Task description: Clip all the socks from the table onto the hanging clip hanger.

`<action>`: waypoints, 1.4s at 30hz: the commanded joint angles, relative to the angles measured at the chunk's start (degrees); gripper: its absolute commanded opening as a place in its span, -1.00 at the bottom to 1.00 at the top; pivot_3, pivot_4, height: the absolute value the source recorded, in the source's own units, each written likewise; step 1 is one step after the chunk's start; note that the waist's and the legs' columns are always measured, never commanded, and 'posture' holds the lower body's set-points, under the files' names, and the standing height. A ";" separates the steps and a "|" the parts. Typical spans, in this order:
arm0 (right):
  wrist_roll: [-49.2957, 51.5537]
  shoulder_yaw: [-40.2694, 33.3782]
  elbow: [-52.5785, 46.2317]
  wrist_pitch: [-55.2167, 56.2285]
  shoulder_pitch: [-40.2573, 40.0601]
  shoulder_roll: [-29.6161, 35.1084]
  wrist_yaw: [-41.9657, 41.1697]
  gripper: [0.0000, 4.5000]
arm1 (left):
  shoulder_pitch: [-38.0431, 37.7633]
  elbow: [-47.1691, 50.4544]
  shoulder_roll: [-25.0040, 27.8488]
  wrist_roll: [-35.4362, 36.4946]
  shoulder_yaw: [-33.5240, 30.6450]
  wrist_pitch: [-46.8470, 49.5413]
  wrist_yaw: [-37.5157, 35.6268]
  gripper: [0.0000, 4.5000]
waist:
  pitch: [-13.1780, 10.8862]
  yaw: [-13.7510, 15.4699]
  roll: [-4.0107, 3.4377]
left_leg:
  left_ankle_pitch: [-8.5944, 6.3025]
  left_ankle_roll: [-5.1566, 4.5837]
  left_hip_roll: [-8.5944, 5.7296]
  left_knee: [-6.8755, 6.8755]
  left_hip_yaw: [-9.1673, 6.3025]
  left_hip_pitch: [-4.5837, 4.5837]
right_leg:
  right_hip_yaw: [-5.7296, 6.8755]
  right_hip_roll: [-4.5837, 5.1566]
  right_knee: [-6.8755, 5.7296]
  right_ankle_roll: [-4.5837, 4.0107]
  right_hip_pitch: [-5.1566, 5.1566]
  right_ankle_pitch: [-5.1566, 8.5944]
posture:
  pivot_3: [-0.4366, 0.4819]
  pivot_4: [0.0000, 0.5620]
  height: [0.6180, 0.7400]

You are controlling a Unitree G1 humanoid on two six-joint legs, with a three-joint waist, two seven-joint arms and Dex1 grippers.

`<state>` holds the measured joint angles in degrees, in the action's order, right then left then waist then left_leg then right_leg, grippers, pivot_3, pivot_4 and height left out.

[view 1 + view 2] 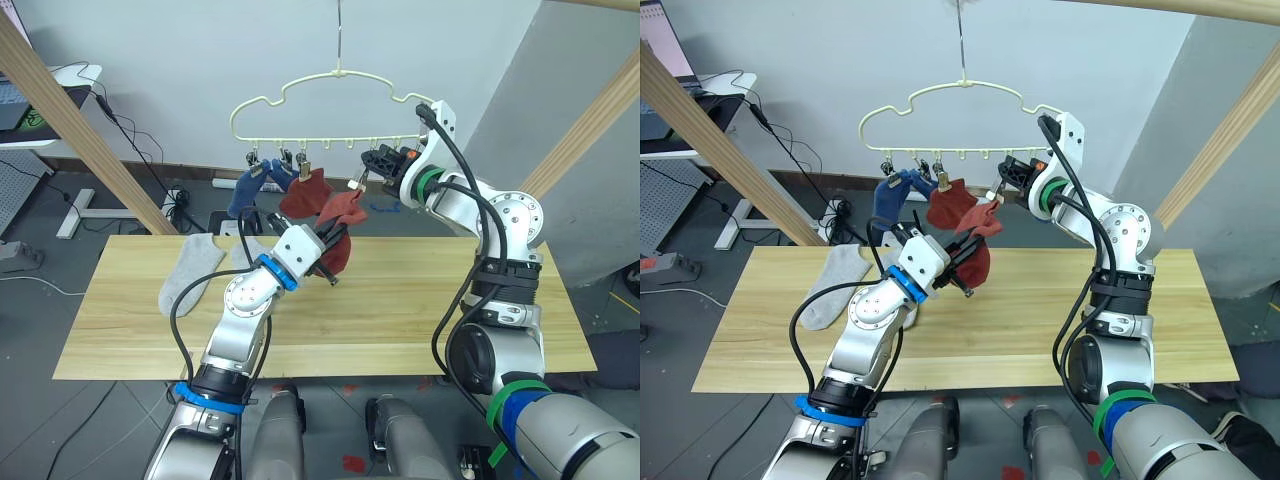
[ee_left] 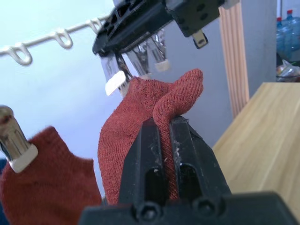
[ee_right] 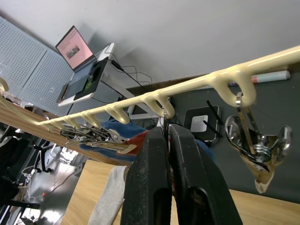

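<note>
Beneath the clip hanger (image 1: pixel 335 110), the left gripper (image 1: pixel 328 243) holds a rust-red sock (image 1: pixel 342 222) raised above the table (image 1: pixel 400 320), its 2 black fingers pressed together on the fabric. The sock's free top edge lies up and slightly to the right of that gripper, just under the clip (image 2: pixel 140 61) that the right gripper (image 1: pixel 372 166) has pinched between its closed fingers. In the left wrist view the cuff appears to touch or nearly touch the clip's mouth; whether the fabric is inside cannot be told. The sock's long axis runs roughly vertical, its lower part hanging down beside the left fingers.

The coming move turns on that short upward gap: the cuff probably has to go a little higher into the squeezed clip before the right gripper lets go. The left arm carries the sock; the right arm is nearer the hanger rail.

Left of this clip, a second rust-red sock (image 1: pixel 302 192) and a blue sock (image 1: pixel 248 186) already hang from clips, the red one close enough to brush the held sock. 2 light grey socks (image 1: pixel 190 272) lie on the table at the robot's left, well apart from both grippers. Slanted wooden poles (image 1: pixel 85 135) frame the scene on both sides without blocking the reach.
</note>
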<state>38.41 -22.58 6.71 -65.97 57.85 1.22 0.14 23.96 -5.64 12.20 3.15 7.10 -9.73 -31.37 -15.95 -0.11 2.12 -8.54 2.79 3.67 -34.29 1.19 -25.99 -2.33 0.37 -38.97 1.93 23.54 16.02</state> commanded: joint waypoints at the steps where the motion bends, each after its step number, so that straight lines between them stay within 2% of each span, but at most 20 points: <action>1: 1.37 -1.04 -1.34 -2.03 -0.21 -0.24 1.97 -1.00 | 1.09 -0.20 -0.23 -0.24 -0.17 -2.33 0.84 -0.98 | 0.00 -0.04 0.00 | 0.00 0.00 0.00 0.00 0.00 0.00 | 0.00 0.00 0.00 0.00 0.00 0.00 | -0.03 -0.08 1.00; 15: 5.90 -1.81 -3.51 -5.87 -0.87 -1.57 4.51 -1.00 | 2.68 -2.09 -0.94 -0.45 0.17 -3.54 1.52 -0.98 | 0.00 -0.16 0.00 | -0.01 -0.01 0.01 0.01 0.00 -0.02 | 0.00 -0.02 0.01 0.00 0.02 0.00 | -0.03 -0.08 1.00; 18: 5.92 -0.94 -3.87 -5.53 -1.23 -1.00 3.73 -0.67 | 2.59 -1.61 -1.18 -0.36 0.36 -3.42 1.35 -1.00 | 0.00 -0.19 0.00 | -0.01 -0.01 0.01 0.01 0.00 -0.02 | 0.00 -0.02 0.01 0.00 0.03 0.00 | -0.03 -0.08 1.00; 20: 5.63 0.17 -4.33 -4.97 -1.58 -0.30 2.69 -0.33 | 2.45 -1.30 -1.26 -0.31 0.58 -3.38 1.06 -1.00 | 0.00 -0.29 0.00 | -0.01 -0.01 0.01 0.01 0.01 -0.03 | -0.01 -0.03 0.01 0.00 0.04 0.00 | -0.03 -0.08 1.00; 21: 5.36 0.76 -4.51 -4.47 -1.73 0.00 2.33 -0.10 | 2.45 -1.31 -1.26 -0.28 0.57 -3.39 0.99 -1.00 | 0.00 -0.33 0.00 | -0.01 -0.01 0.02 0.01 0.01 -0.04 | -0.02 -0.03 0.01 0.00 0.06 0.00 | -0.03 -0.09 1.00; 24: 3.97 4.03 -6.24 -2.08 -2.89 2.14 -0.48 0.29 | 2.51 -1.08 -1.41 0.53 0.58 -2.40 0.28 -1.00 | 0.00 -0.49 0.00 | -0.01 -0.01 0.02 0.01 0.02 -0.11 | -0.03 -0.04 0.01 0.00 0.13 0.00 | -0.03 -0.09 1.00; 29: 4.12 6.87 -12.55 1.67 -7.23 6.18 -6.37 1.00 | 2.73 -0.28 -2.10 3.72 0.23 1.88 -1.25 -0.39 | 0.00 -0.51 0.00 | 0.00 -0.01 0.02 -0.01 -0.02 -0.53 | -0.01 -0.07 -0.02 0.00 0.50 0.00 | -0.04 -0.08 1.00; 34: 5.96 8.60 -22.77 1.98 -13.71 12.18 -12.24 1.00 | 2.99 -0.02 -1.68 8.83 -0.80 10.00 -4.69 0.26 | 0.00 -0.48 0.00 | 0.00 -0.01 0.01 -0.20 -0.19 -0.83 | 0.11 -0.08 -0.01 0.01 0.63 0.00 | -0.07 -0.07 1.00; 39: 1.23 13.78 -29.17 7.61 -19.55 16.88 -15.07 1.00 | 3.34 0.70 0.10 13.90 -3.53 16.97 -7.18 0.91 | 0.00 -1.53 0.00 | 0.00 -0.01 0.03 -0.34 -0.31 -0.82 | 0.15 -0.16 -0.07 0.06 0.59 0.02 | -0.09 -0.07 1.00; 40: 0.22 14.74 -29.86 8.87 -20.55 17.09 -15.04 1.00 | 3.36 1.03 0.60 14.69 -4.09 18.15 -7.53 0.99 | 0.00 -1.64 0.00 | 0.00 -0.01 0.03 -0.35 -0.33 -0.82 | 0.16 -0.16 -0.08 0.07 0.58 0.03 | -0.09 -0.07 1.00; 42: -1.54 16.19 -30.77 10.80 -22.31 16.38 -13.91 1.00 | 3.06 2.08 1.88 15.97 -5.15 20.28 -8.20 0.99 | 0.00 -1.91 -0.01 | 0.00 -0.01 0.04 -0.42 -0.37 -0.81 | 0.16 -0.19 -0.10 0.12 0.56 0.06 | -0.09 -0.07 1.00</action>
<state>38.30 -7.39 -21.25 -57.97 36.10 17.77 -14.02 26.74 -6.62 13.45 17.02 3.76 8.99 -38.57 -15.95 -2.02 2.11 -8.54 2.78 3.71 -34.73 0.82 -26.79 -2.18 0.16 -39.09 2.05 24.10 16.08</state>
